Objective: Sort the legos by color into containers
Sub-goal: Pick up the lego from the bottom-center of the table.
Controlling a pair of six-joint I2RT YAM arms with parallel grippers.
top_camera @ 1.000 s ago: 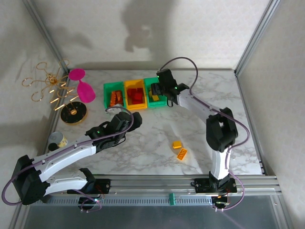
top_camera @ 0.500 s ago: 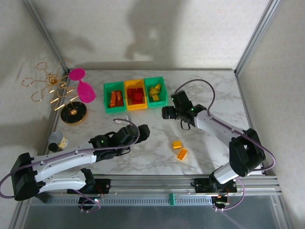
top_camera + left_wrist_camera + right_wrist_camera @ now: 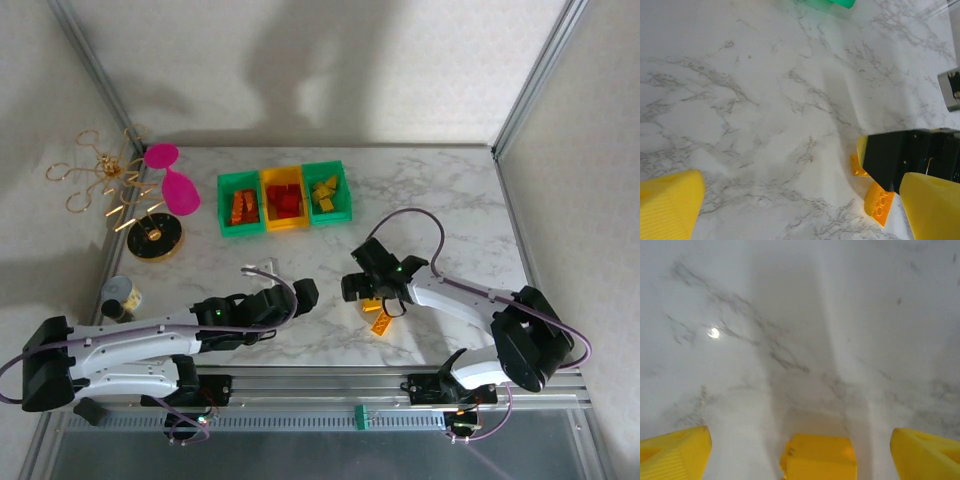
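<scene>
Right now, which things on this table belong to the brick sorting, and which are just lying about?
Belongs to the job:
- left green bin holding orange bricks
- yellow bin holding red bricks
- right green bin holding yellow bricks
- loose orange brick and loose yellow brick, not yet binned

Just lying about:
- pink goblet
- gold wire stand
- small round tin

Left arm (image 3: 140,335) stretched low across the near left, left gripper (image 3: 304,294) near centre, jaws spread wide, right arm (image 3: 470,300) folded near right, right gripper (image 3: 360,296) angled down, jaws wide apart.
</scene>
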